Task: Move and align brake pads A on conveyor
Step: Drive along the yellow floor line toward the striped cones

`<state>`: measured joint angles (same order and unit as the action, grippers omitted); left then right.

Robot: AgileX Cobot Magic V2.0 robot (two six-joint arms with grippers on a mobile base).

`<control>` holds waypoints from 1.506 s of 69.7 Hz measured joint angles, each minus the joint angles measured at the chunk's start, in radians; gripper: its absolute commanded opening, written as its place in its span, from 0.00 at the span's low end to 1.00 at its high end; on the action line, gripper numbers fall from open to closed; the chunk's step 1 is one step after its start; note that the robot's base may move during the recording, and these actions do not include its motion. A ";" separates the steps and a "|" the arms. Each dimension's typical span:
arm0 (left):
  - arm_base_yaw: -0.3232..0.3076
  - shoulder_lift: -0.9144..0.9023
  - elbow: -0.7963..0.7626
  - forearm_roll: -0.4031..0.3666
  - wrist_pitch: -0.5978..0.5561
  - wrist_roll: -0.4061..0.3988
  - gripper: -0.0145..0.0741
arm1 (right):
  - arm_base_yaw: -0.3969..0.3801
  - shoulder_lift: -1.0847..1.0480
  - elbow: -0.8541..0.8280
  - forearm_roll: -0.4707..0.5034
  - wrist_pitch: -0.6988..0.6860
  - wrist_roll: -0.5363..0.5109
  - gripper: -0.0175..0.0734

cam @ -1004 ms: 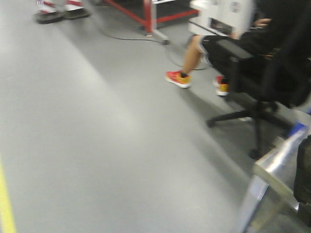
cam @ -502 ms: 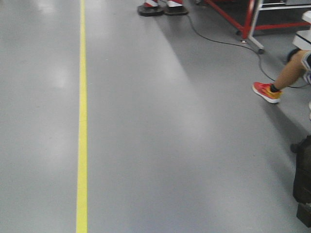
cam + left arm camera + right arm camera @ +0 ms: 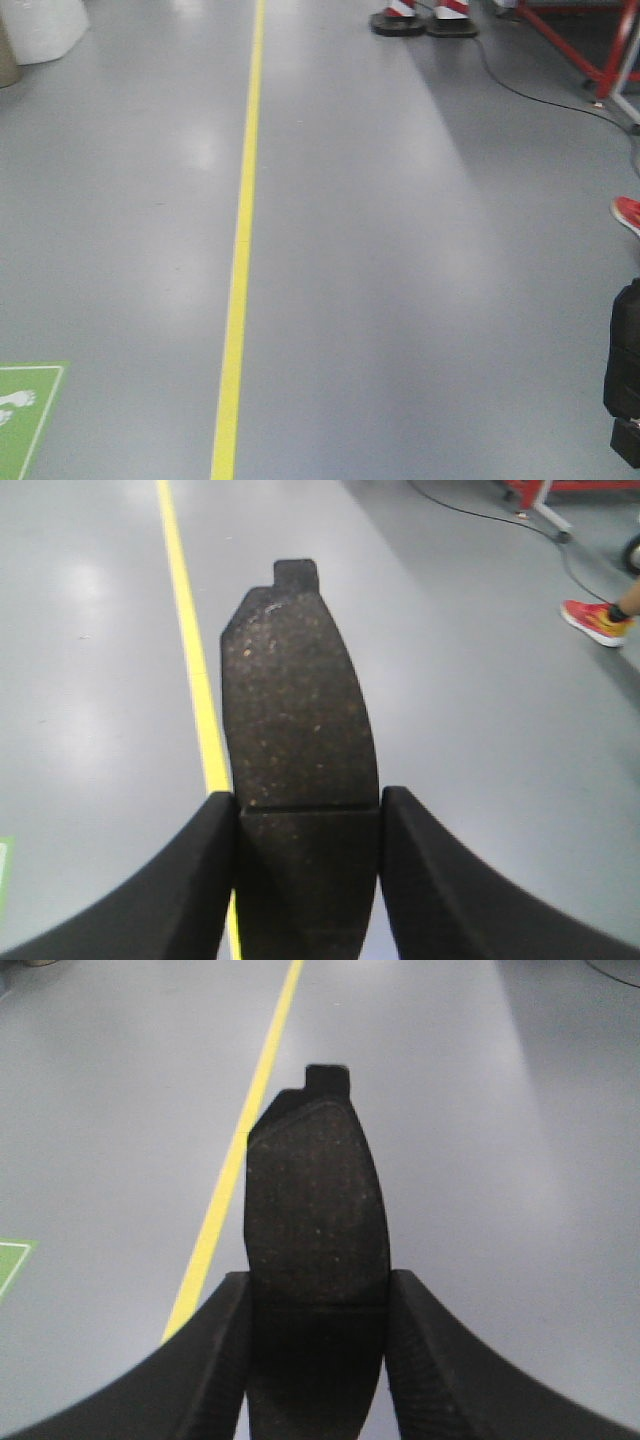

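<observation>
Between the left fingers, the first brake pad is sitting clamped by its lower end. Its speckled grey-brown face is turning toward the camera, and its small dark tab is pointing away, past the fingertips. A groove is crossing the face level with those fingertips.

Between the right fingers, the second brake pad is being gripped the same way, tab outward, its face looking darker. Both sets of fingers are pressing against the pads' side edges and holding them up over the smooth grey floor.

A yellow line is running along the floor beyond the left fingers, passing behind the first pad's left edge. Under the right arm it is lying left of the right fingers, and the corner of a green floor mark is showing farther left again.

Well beyond the left fingers and off to their right, a red shoe is resting on the floor. A black cable is trailing farther off toward a red frame.
</observation>
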<state>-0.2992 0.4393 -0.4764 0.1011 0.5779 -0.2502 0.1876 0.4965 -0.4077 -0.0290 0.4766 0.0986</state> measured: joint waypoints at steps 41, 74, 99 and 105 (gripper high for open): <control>0.000 0.000 0.000 0.000 0.000 0.000 0.17 | 0.000 0.000 0.000 0.000 0.000 0.000 0.19; 0.000 0.000 0.000 0.000 0.000 0.000 0.17 | 0.000 0.000 0.000 0.000 0.000 0.000 0.19; 0.000 0.000 0.000 0.000 0.000 0.000 0.17 | 0.000 0.000 0.000 0.000 0.000 0.000 0.19; 0.000 0.000 0.000 0.000 0.000 0.000 0.17 | 0.000 0.000 0.000 0.000 0.000 0.000 0.19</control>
<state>-0.2992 0.4393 -0.4764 0.1011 0.5777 -0.2502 0.1876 0.4965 -0.4077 -0.0290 0.4766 0.0986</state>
